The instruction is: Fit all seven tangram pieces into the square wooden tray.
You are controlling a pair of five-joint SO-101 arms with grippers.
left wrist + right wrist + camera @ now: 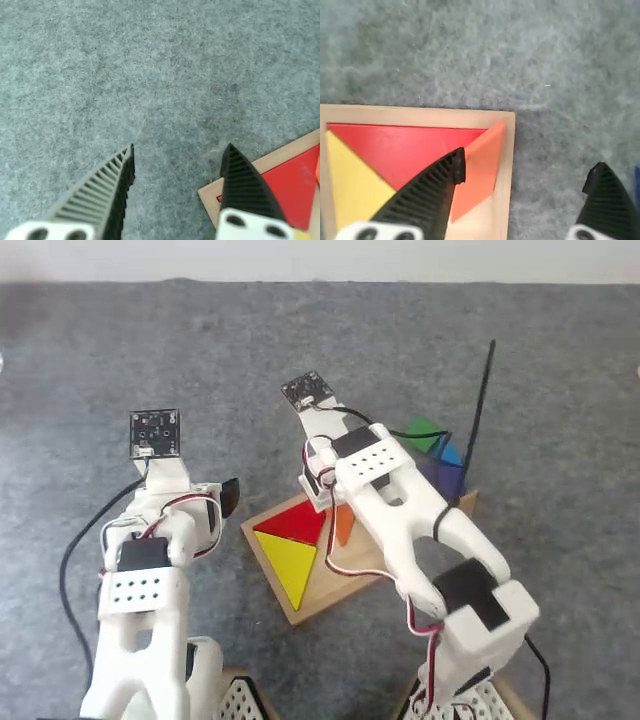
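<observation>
The grey carpeted table (300,350) (150,60) (520,50) spreads under everything; on it, from the high view's 7 o'clock edge, the white left arm (140,590) rises toward 12 o'clock, and from 5 o'clock the white right arm (400,510) leans toward 11 o'clock over the tray.

The square wooden tray (335,592) (270,159) (420,114) lies just 6 o'clock of centre, turned corner-on like a diamond; its 9 o'clock corner is near the left arm.

Inside it, the large red triangle (295,523) (295,190) (395,145) fills the 10 o'clock side; the large yellow triangle (290,562) (355,185) lies flush against it toward 6 o'clock; the orange slanted piece (344,525) (480,170) sits beside the red one, one corner lying over the rim.

Beyond the tray's 2 o'clock side a green piece (424,432), a blue piece (452,454) and a purple piece (445,478) cluster together, outside the rim.

The right gripper (530,162) hangs with its fingers wide apart, one above the orange piece's edge, the other above carpet beyond the rim; the left gripper (180,155) hangs with its fingers spread too, holding nothing, above bare carpet beside the tray's corner.
</observation>
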